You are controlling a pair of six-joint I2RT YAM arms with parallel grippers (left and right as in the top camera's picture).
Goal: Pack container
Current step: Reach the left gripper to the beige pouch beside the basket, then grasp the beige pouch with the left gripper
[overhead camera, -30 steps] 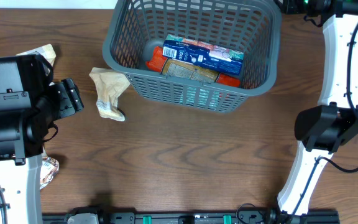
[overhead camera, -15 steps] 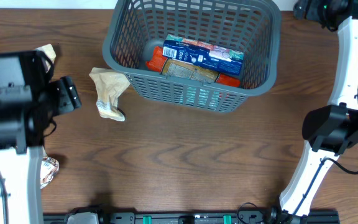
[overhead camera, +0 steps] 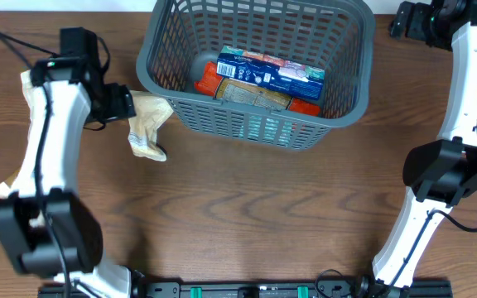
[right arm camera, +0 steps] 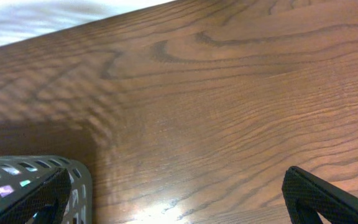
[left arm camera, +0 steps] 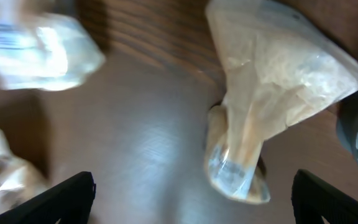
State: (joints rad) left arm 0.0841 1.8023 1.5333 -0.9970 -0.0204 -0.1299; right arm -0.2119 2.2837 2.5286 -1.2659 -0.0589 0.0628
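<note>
Since half a second ago the left gripper (overhead camera: 124,103) has swung from the left edge of the table (overhead camera: 247,215) up to the beige snack pack (overhead camera: 145,124). Pack and container (overhead camera: 255,126) are unmoved, the container at far centre, the pack just to its left. We note the left gripper spread wide and empty, and the right gripper (right arm camera: 182,200) likewise. Print on the blue pack (overhead camera: 272,71) inside the container is unreadable.
</note>
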